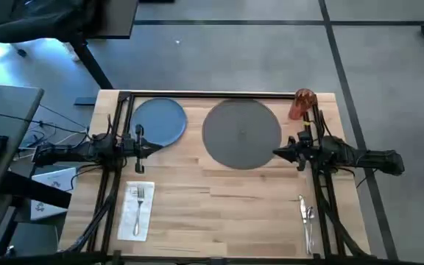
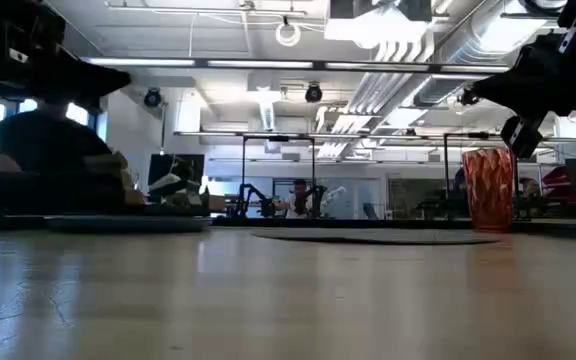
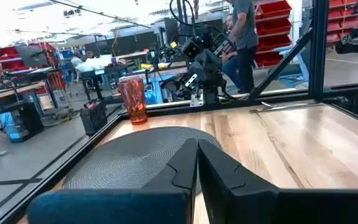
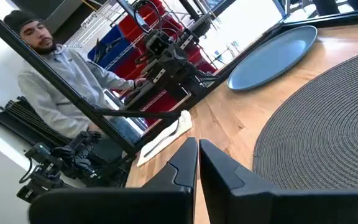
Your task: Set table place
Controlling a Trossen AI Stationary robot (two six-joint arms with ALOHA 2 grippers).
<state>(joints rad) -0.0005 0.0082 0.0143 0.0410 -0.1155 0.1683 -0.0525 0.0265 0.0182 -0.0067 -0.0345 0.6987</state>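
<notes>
While both arms are hovering over the table point(image 1: 219, 213), nothing is being held; left gripper point(image 1: 155, 147) is sitting just beside the blue plate's point(image 1: 158, 121) near edge w/ fingers point(image 3: 229, 171) pressed together, empty; right gripper point(image 1: 278, 154) is hanging at the grey mat's point(image 1: 241, 134) right edge, fingers point(image 4: 219, 168) likewise pressed together, empty. Mat is lying center-back on the tabletop, plate just left of it, apart from it. Orange cup point(image 1: 301, 104) is standing upright at the back right corner, near the mat. White napkin point(image 1: 137, 212) is lying front left w/ fork point(image 1: 139, 203) resting on it; knife point(image 1: 302, 213) & spoon point(image 1: 310, 221) are lying side by side front right. Person in grey hoodie point(image 4: 61, 81) is showing beyond the table.
</notes>
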